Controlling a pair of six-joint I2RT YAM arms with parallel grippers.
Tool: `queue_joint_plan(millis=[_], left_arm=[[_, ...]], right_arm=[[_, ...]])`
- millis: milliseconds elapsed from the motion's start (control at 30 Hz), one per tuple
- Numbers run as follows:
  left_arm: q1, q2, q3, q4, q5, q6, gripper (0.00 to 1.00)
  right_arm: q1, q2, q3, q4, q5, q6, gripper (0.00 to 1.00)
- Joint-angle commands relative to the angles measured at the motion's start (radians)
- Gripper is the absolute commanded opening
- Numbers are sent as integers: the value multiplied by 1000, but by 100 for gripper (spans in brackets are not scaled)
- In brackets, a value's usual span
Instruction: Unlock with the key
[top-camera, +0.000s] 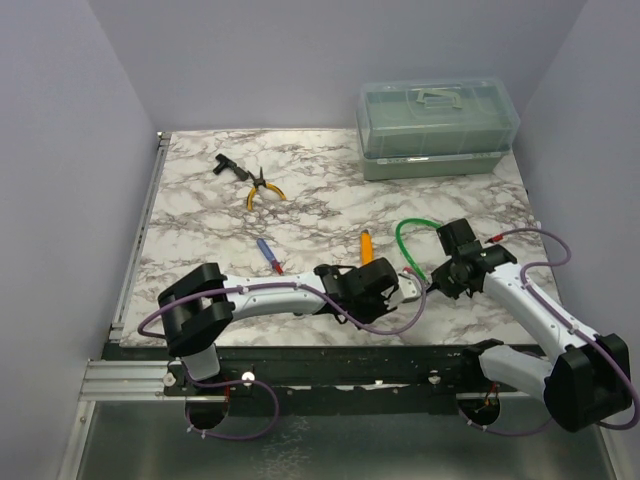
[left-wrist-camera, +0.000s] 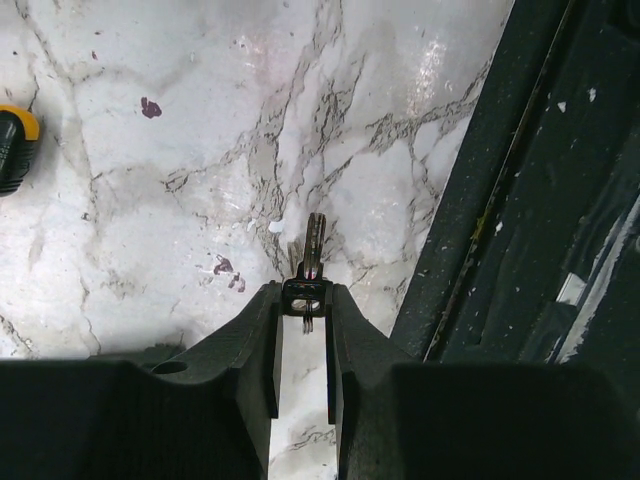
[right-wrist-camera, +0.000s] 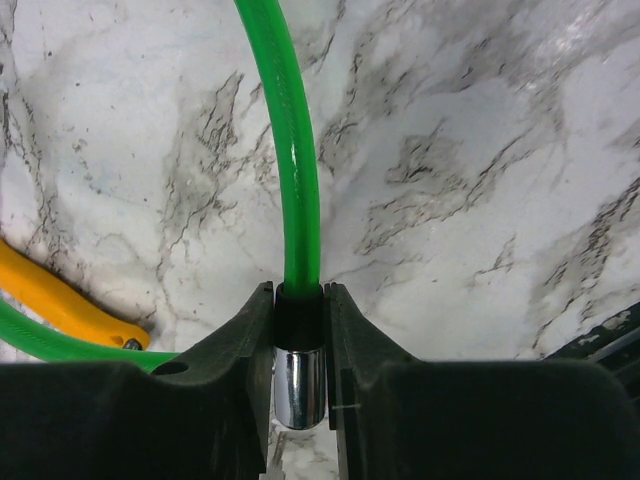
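Both claws loaded at the near edge of the bench

By the front rail, the left claw (left-wrist-camera: 305, 300) is closed narrow on the dark head of the key (left-wrist-camera: 314, 245), whose small silver blade points away over the marble bench (top-camera: 320, 215). Just beside it, the right claw (right-wrist-camera: 298, 300) is clamped on the black collar of the green cable (right-wrist-camera: 298, 150), above its chrome end (right-wrist-camera: 298, 385). The cable loops away across the bench. In the top view the two claws sit close together, tips facing each other. Beyond them lies an orange-handled tool (top-camera: 367, 246), and to its left a blue-and-red screwdriver (top-camera: 268, 256). Farther back are yellow-handled pliers (top-camera: 263, 188) and a small black tool (top-camera: 224, 166). A pale green lidded box (top-camera: 438, 125) stands at the far right corner.
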Motion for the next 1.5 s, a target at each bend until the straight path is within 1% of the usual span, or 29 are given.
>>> queue_joint_plan(millis=[0,167,433,833,1333,1467], left_arm=[[8,-31,-1,57,40,-78,5],[8,-9,53,77,43,-173,5],[8,18,84,101,15,-231,3],[6,28,68,142,-78,-225,2],[-12,51,49,191,-157,-191,1],[-17,61,41,200,-159,-186,1]], right_arm=[[3,-26,-27,70,-118,52,0],[3,-30,-55,100,-158,97,0],[3,-42,-62,73,-173,176,0],[3,-5,-5,-6,-197,207,0],[12,46,9,8,-231,204,0],[17,58,6,18,-236,206,0]])
